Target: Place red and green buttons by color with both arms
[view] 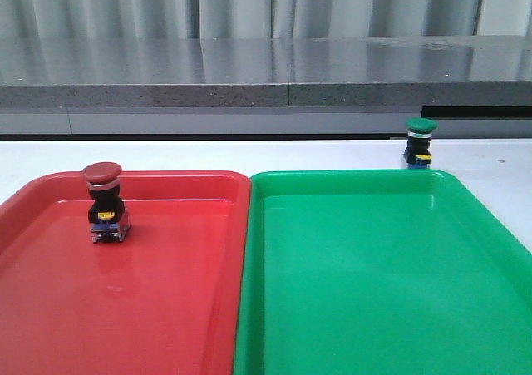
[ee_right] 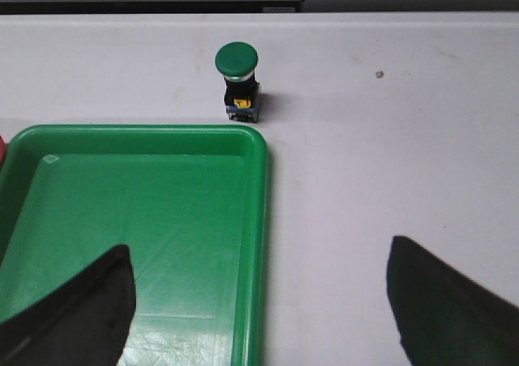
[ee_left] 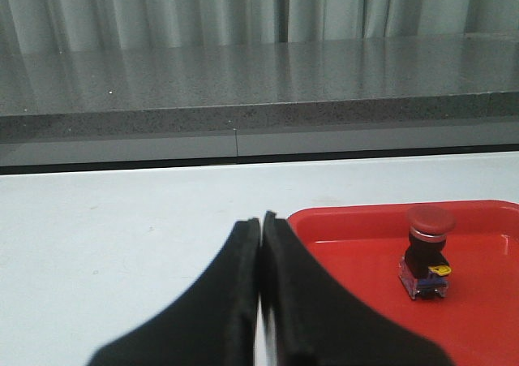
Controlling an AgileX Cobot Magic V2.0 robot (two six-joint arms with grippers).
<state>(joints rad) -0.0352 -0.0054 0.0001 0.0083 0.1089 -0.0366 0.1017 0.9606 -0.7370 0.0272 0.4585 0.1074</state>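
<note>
Two trays side by side on the white table (view: pixel 249 152): red tray (view: pixel 50 308) left, green tray (view: pixel 374 292) right, edges touching. Red button (view: pixel 105 202) stands upright inside the red tray, far-left area. Green button (view: pixel 420 143) stands upright on the table, just beyond the green tray's far right corner, outside it. Left gripper (ee_left: pixel 261 224) fingers pressed together, holding nothing. Right gripper (ee_right: pixel 259 301) fingers spread wide, empty, near side of the green button.
</note>
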